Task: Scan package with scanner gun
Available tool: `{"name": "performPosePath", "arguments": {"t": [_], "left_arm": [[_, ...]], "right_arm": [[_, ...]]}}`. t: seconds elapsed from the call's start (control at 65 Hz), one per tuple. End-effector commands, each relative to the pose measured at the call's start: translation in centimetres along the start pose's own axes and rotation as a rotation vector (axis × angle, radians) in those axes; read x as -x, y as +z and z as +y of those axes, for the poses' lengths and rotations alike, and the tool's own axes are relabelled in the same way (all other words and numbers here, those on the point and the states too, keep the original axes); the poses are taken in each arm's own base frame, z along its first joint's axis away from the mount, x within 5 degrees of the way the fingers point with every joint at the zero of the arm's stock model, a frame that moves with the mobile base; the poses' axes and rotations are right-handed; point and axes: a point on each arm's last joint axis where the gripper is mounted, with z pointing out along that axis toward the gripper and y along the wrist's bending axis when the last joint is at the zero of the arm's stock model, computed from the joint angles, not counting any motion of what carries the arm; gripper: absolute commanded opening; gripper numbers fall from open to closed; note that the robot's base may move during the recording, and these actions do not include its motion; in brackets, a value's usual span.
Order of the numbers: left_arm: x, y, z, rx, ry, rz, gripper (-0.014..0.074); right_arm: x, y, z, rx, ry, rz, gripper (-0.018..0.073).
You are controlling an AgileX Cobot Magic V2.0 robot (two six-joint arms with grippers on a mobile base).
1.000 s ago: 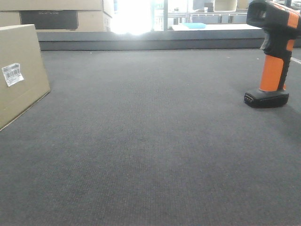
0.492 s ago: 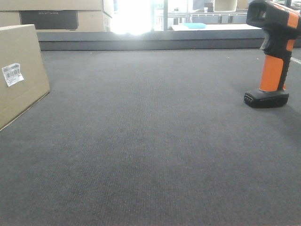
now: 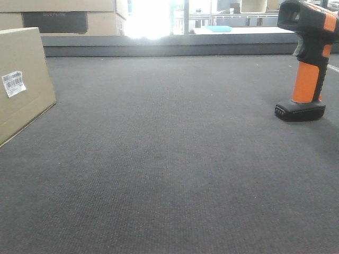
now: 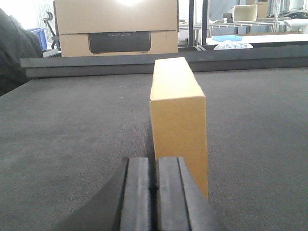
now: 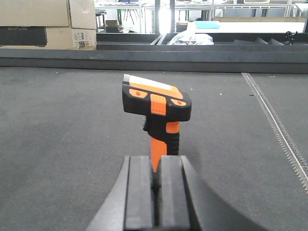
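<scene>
A brown cardboard package (image 3: 21,79) with a white barcode label (image 3: 14,83) stands at the left edge of the front view. In the left wrist view the package (image 4: 178,115) stands upright, just beyond my left gripper (image 4: 154,166), which is shut and empty. An orange and black scanner gun (image 3: 307,61) stands upright on its base at the right of the front view. In the right wrist view the scanner gun (image 5: 158,108) stands just beyond my right gripper (image 5: 155,166), which is shut and empty.
The work surface is dark grey carpet-like matting (image 3: 169,159) with a raised dark ledge (image 3: 169,48) along the back. Large cardboard boxes (image 4: 115,26) stand behind the ledge. A metal strip (image 5: 279,130) runs along the mat at the right.
</scene>
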Motion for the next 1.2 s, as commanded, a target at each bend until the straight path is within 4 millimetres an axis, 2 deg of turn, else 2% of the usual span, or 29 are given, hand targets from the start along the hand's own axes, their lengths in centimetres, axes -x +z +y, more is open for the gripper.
{"name": "performPosePath", "arguments": {"t": [0.0,0.862,1.0,1.185], "left_arm": [[0.3,-0.1,0.0,-0.001,-0.011,-0.035,-0.0111],[0.3,-0.1,0.0,-0.001,-0.011,-0.035,-0.0111],[0.3,-0.1,0.0,-0.001,-0.011,-0.035,-0.0111],[0.3,-0.1,0.0,-0.001,-0.011,-0.035,-0.0111]], "right_arm": [[0.3,-0.1,-0.1,-0.008,-0.017,-0.029,-0.0143],[0.1,-0.5,-0.3,-0.03,-0.035,-0.038,-0.0143],[-1.2,-1.6,-0.3,-0.025,-0.057,-0.073,-0.0143],[-5.0,-2.3,-0.7,-0.058,0.002,-0.095,-0.0143]]}}
